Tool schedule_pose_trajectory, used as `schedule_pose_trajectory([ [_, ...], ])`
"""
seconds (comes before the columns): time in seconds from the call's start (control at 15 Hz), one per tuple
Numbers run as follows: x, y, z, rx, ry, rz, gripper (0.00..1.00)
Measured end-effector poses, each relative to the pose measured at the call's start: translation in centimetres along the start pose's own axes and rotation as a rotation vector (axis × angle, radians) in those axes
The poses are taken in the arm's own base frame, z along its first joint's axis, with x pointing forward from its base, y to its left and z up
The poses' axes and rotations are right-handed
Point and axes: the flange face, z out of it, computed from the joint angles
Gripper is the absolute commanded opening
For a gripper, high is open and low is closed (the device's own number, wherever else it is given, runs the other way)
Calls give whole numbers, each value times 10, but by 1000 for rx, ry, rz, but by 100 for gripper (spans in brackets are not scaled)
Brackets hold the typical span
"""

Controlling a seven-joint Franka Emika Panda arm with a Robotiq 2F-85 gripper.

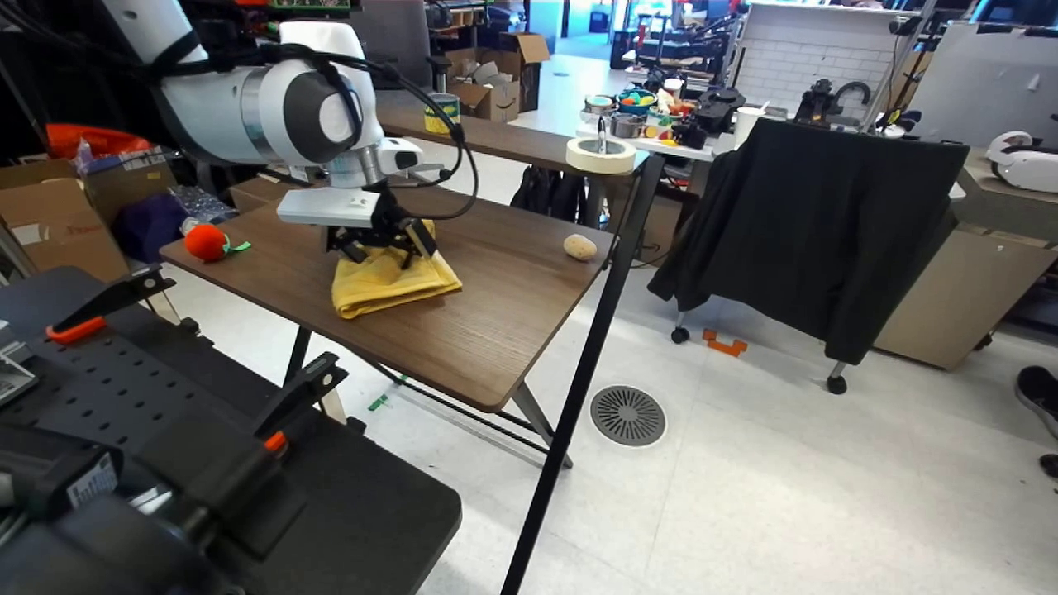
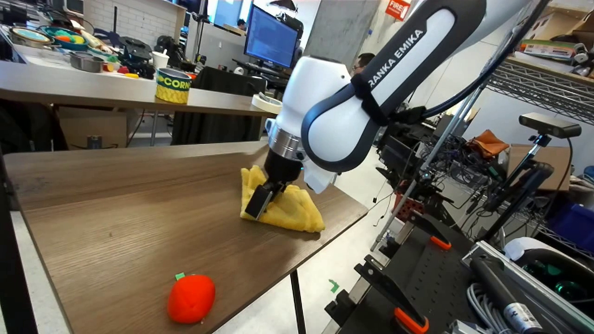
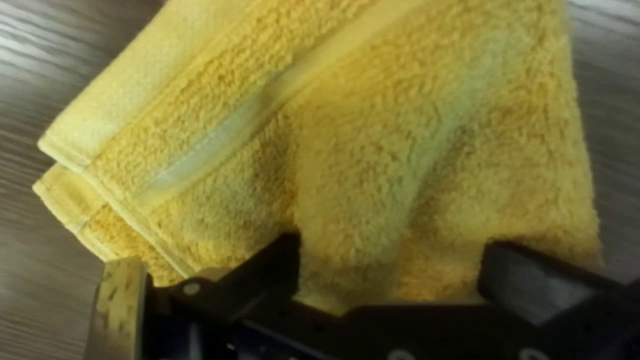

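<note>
A folded yellow towel is seen lying on a brown table, with a robot gripper positioned directly over it. The gripper's two fingers are spread wide and unclenched, and a raised ridge of cloth is framed in the gap between them; how firmly the towel is touched by the tips, if at all, cannot be told. In the wrist view, the towel's far end is cut off by the top edge, its near part is covered by the gripper, and the weave is softened by blur. In an exterior view, part of the towel is hidden behind the gripper and arm, and only one finger is clearly shown. A red toy vegetable with a green top, its kind hard to make out, is placed near the table's edge, well apart from the towel, in both exterior views. What looks like a potato is seen by the table's opposite end. On the shelf behind, a can marked CORN is stood, and a roll of tape is laid at the end. A person's head is partly blocked by the arm. Dark equipment in a lower corner of an exterior view is blurred and cut off by the frame, its nature impossible to identify.
</note>
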Motion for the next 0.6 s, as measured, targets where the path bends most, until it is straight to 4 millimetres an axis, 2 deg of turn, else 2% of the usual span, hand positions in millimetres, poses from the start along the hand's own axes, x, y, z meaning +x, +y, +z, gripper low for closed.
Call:
schedule_pose_trajectory([
  [0.2, 8, -64, -15, 41, 32, -160, 100],
  [0.33, 12, -93, -29, 66, 52, -253, 100],
  [0.47, 12, -94, -38, 66, 59, -279, 100],
  [0.6, 5, -67, -36, 40, 41, -239, 100],
])
